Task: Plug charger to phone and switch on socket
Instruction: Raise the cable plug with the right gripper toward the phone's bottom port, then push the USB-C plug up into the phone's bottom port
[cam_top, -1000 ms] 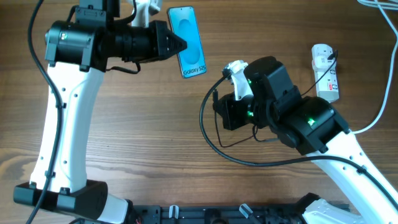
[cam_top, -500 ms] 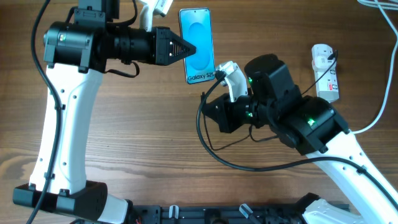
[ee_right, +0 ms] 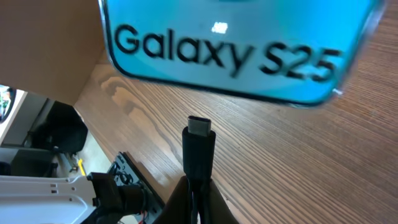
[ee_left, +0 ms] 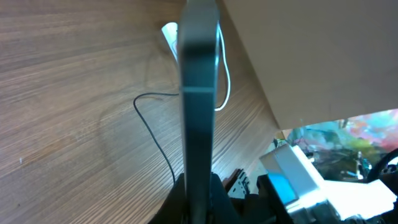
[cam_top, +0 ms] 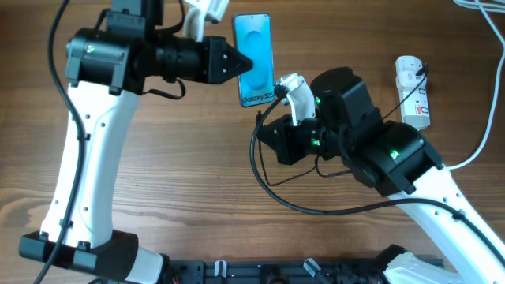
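My left gripper (cam_top: 239, 63) is shut on the phone (cam_top: 256, 59), holding it above the table with its cyan screen up. In the left wrist view the phone (ee_left: 199, 93) shows edge-on between the fingers (ee_left: 199, 202). My right gripper (cam_top: 272, 136) is shut on the charger's dark connector (ee_right: 199, 140), and its thin black cable (cam_top: 300, 207) loops below. In the right wrist view the connector tip points at the phone's end marked "Galaxy S25" (ee_right: 230, 53), with a small gap between them. The white socket (cam_top: 413, 92) lies at the far right, apart from both grippers.
A thick white cord (cam_top: 483, 146) runs from the socket along the right edge. The black cable hangs above the wood in the left wrist view (ee_left: 155, 137). Arm bases stand at the front edge of the wooden table (cam_top: 181, 173).
My left gripper has carried the phone to the right, toward the right gripper. My right gripper moved left with the connector, then held still; the phone's end now sits just before the tip.
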`<action>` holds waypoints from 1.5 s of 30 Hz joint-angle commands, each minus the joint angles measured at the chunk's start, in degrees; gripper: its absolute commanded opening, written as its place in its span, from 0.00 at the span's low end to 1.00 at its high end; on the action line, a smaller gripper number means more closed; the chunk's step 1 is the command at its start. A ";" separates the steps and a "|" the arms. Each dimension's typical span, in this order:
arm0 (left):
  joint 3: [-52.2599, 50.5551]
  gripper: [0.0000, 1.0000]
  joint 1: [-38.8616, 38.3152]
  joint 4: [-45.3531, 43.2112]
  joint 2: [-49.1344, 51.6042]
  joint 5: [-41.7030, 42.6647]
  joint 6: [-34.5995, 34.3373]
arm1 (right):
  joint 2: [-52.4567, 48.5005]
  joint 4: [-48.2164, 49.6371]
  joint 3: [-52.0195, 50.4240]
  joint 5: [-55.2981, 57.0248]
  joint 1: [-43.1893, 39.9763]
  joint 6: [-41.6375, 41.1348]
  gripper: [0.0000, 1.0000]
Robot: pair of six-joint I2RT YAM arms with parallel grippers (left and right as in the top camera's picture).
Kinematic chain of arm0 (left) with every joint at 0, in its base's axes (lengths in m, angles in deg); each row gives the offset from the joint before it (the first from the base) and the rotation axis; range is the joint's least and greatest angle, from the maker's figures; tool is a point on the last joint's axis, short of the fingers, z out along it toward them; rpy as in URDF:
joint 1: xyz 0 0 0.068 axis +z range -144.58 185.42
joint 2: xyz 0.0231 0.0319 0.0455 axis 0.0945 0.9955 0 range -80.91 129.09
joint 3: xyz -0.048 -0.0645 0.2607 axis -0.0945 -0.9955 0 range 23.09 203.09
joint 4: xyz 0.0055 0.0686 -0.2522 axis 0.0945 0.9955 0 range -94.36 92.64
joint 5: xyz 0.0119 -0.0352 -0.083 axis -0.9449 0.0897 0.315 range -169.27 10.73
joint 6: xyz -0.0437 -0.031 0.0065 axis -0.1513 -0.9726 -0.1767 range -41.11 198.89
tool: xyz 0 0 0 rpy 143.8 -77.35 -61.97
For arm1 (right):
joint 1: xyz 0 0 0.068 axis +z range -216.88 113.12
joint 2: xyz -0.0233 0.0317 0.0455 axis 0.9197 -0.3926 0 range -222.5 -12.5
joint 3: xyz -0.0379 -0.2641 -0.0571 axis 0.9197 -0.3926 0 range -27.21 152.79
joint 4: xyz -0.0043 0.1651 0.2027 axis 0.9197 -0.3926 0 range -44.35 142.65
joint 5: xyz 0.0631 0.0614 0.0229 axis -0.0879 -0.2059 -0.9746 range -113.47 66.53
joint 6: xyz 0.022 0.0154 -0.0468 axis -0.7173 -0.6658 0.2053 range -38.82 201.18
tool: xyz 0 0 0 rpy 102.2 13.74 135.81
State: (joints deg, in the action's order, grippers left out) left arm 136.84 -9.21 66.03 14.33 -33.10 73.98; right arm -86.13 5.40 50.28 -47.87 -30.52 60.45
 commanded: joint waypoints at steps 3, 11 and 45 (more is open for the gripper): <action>0.96 0.04 -1.55 -1.33 -1.79 -0.90 -0.70 | -0.90 0.31 0.57 2.86 0.44 -0.26 0.04; 0.96 0.04 -1.55 -1.40 -1.77 -2.75 -1.46 | -0.90 0.15 0.57 4.11 0.44 -0.20 0.04; 0.96 0.04 -1.55 -1.38 -1.75 -0.85 -1.49 | -0.90 2.47 0.57 5.18 0.42 -0.44 0.04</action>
State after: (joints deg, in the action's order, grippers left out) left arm 136.84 -10.69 65.05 14.33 -35.94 72.36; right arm -86.54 7.08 50.28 -43.76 -30.41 60.41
